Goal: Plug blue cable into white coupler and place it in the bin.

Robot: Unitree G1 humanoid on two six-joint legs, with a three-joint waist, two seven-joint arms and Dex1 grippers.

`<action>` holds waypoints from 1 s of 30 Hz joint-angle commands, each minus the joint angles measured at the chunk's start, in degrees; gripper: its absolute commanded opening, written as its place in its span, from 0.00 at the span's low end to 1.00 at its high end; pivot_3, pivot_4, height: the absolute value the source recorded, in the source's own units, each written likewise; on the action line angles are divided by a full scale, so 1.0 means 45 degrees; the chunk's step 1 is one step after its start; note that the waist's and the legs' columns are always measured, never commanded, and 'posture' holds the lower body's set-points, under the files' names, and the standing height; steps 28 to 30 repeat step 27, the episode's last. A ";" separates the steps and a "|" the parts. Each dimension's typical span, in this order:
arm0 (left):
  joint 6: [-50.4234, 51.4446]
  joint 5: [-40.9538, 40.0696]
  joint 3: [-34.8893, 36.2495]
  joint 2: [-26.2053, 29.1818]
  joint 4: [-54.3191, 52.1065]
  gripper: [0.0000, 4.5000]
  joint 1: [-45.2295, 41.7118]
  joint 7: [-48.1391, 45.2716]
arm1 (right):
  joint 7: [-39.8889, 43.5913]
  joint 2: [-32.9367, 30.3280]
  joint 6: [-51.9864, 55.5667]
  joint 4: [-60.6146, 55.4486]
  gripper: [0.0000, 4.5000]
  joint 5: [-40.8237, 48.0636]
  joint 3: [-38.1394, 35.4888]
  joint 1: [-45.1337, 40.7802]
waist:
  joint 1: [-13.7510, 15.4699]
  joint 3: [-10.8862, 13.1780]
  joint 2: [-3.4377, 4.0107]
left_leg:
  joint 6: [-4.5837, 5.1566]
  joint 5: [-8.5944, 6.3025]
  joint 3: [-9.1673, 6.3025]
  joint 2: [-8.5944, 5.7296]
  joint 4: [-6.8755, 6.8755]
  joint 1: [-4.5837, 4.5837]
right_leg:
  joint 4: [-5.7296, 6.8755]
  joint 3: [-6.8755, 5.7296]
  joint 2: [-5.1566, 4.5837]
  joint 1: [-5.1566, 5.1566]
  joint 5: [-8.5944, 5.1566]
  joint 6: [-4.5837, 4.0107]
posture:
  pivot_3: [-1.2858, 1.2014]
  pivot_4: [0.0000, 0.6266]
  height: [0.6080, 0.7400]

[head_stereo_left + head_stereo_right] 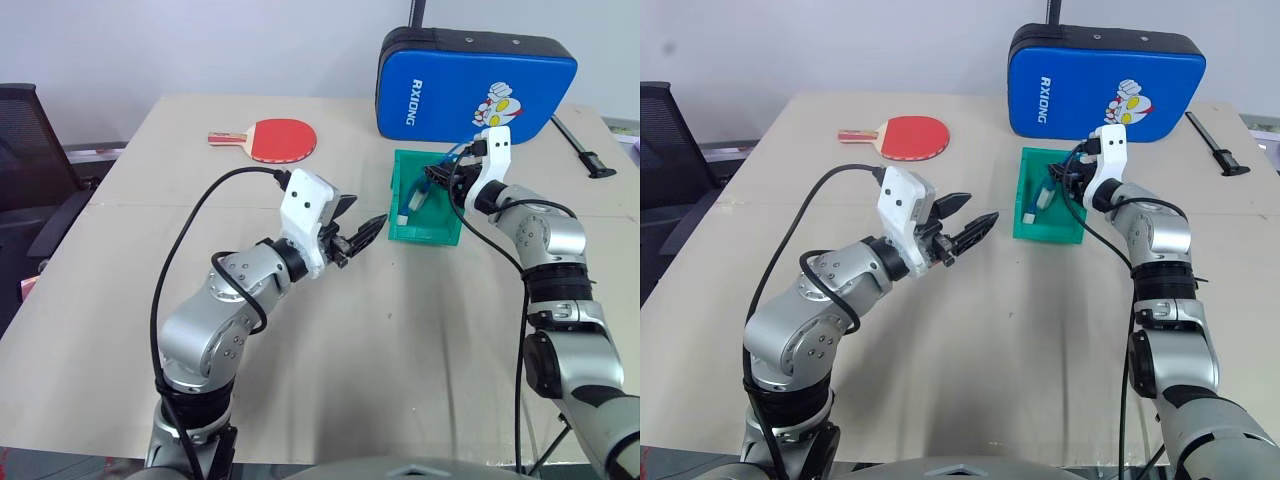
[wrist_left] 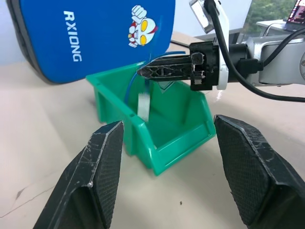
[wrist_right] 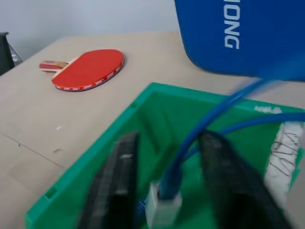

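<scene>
Right pincer [image 3: 164, 188] hangs over the small green plastic bin [image 1: 410, 232], jaws parted around the thin bright-blue network cable [image 3: 209, 117], apparently letting go; advise lifting straight up without snagging it; the tiny white boxy coupler [image 2: 143, 106] stands inside the bin with the cable; left pincer [image 2: 167, 167] is wide, empty.
</scene>
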 commanded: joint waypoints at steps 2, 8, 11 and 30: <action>-0.0361 -0.0158 -0.0083 0.0113 -0.0524 0.69 0.0037 0.0010 | 0.0019 -0.0779 0.0147 -0.1696 0.86 0.0255 -0.0533 0.0078 | 0.0054 0.0001 0.0001 | 0.0000 0.0000 -0.0002 -0.0001 0.0000 -0.0004 | -0.0004 0.0001 -0.0004 -0.0001 0.0000 0.0000 | 0.52 0.24 0.56; -0.0914 0.0032 -0.0103 0.0725 -0.1051 0.69 0.1081 -0.0121 | 0.0667 -0.2348 0.0868 -0.5116 0.98 0.1009 -0.1273 0.2876 | 0.0087 0.0000 0.0000 | 0.0000 -0.0002 -0.0038 -0.0003 -0.0029 -0.0024 | -0.0040 -0.0010 -0.0027 0.0003 0.0000 0.0000 | 0.52 0.24 0.56; -0.2009 0.0137 0.0205 0.1443 -0.1332 0.86 0.2912 -0.0787 | 0.2021 -0.3405 -0.0684 -0.7262 1.00 0.0826 -0.1846 0.6356 | 0.0070 -0.0003 0.0002 | 0.0000 -0.0002 -0.0021 0.0007 -0.0065 -0.0018 | -0.0096 0.0005 -0.0036 0.0012 0.0001 0.0001 | 0.52 0.24 0.56; -0.8895 0.2258 0.0780 0.2470 0.2337 0.99 0.8631 -0.2661 | 0.5743 -0.3348 -0.5115 -0.7106 1.00 0.1443 -0.2226 1.3094 | 0.0068 0.0026 -0.0004 | 0.0065 -0.0035 0.0074 0.0015 -0.0116 0.0205 | -0.0117 0.0108 -0.0024 0.0155 -0.0032 -0.0052 | 0.52 0.24 0.56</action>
